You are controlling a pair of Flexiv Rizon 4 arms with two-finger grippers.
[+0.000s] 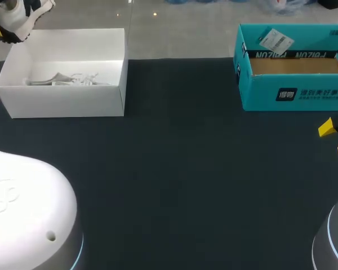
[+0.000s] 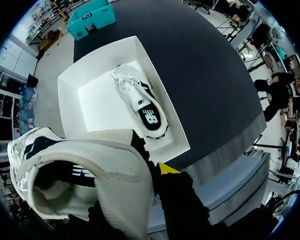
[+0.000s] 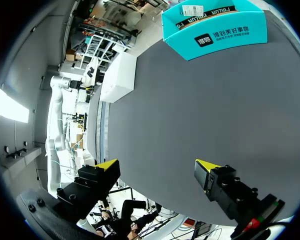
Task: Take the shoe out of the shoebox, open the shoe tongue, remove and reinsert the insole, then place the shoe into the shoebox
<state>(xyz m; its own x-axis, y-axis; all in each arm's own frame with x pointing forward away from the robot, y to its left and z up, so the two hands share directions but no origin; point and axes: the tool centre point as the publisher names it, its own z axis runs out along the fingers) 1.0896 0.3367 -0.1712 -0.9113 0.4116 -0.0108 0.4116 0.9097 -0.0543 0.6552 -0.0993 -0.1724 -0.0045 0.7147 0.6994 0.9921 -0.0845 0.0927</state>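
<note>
My right jaws stand wide open with nothing between them, well above the dark table (image 1: 180,169) at my three o'clock. The head view catches only two yellow fingertips (image 1: 327,128) at its edge. The right wrist view shows both fingers spread far apart, with bare table between them.

Further out, at one o'clock, the teal box (image 1: 293,93) sits open near the table's far edge, its brown floor showing. The right wrist view has it straight ahead of the jaws.

At eleven o'clock the white shoebox (image 1: 62,101) stands open. From the head view only a tangle of white laces shows above its near wall. The left wrist view looks down into it and shows a whole second shoe (image 2: 140,102), white and black, lying close to that long wall.

Farthest, at ten o'clock by the shoebox's far left corner, my left jaws grip the shoe (image 1: 14,19) in the air, above the box. In the left wrist view its heel opening faces the camera. One yellow fingertip (image 2: 166,167) lies against the sole, and the shoe hides the other finger.
</note>
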